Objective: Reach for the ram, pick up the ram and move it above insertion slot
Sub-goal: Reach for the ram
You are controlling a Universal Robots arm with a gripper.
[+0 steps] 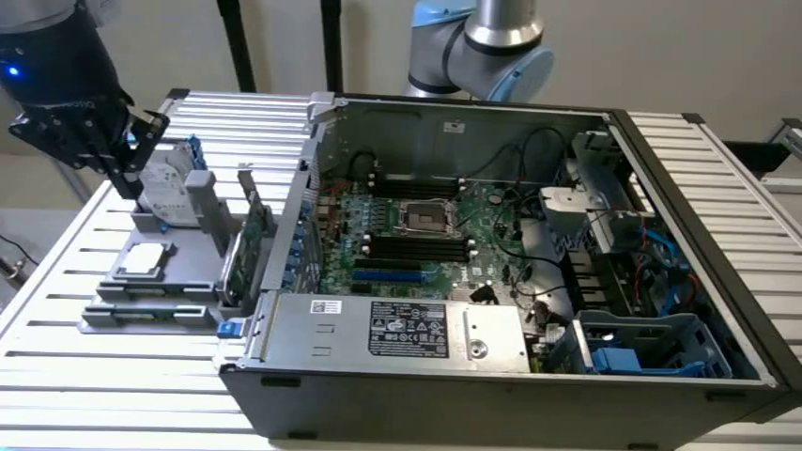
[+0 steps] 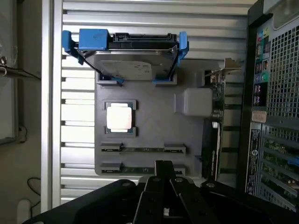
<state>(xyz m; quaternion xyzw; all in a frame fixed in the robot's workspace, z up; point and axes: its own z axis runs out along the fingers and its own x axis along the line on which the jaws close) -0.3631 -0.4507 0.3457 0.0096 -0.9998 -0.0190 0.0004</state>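
Black claw (image 1: 119, 169) (image 2: 163, 169) of the arm: its fingers are pressed together and hold nothing. It hangs raised above a grey plastic parts holder (image 1: 188, 272) (image 2: 154, 126), which rests on a slatted aluminium counter (image 1: 75, 376) (image 2: 149, 28).

Two thin, narrow green circuit-board ram sticks stand on edge and parallel in end-clipped slots of the holder, both below the claw and clear of it. In the wrist view, the nearer ram stick (image 2: 140, 169) lies just beside the claw's tips. The farther ram stick (image 2: 142, 150) lies one slot beyond it. Neither is touched.

Further from the claw's tips along the holder:
- a square silver processor chip (image 1: 146, 258) (image 2: 118, 117) sits in a framed recess;
- beyond it, a silver hard drive in blue plastic brackets (image 1: 169, 193) (image 2: 128, 65) stands on edge.

A wider green expansion card with a metal bracket (image 1: 254, 240) (image 2: 214, 135) stands upright along the holder's edge, beside a pale grey block (image 2: 196, 101).

An open dark metal computer case (image 1: 501, 376) (image 2: 275, 116) stands next to the holder, toward the exterior view's right of the claw. It exposes a green motherboard (image 1: 483, 221) with long black memory slots (image 1: 420, 246), well apart from the claw.
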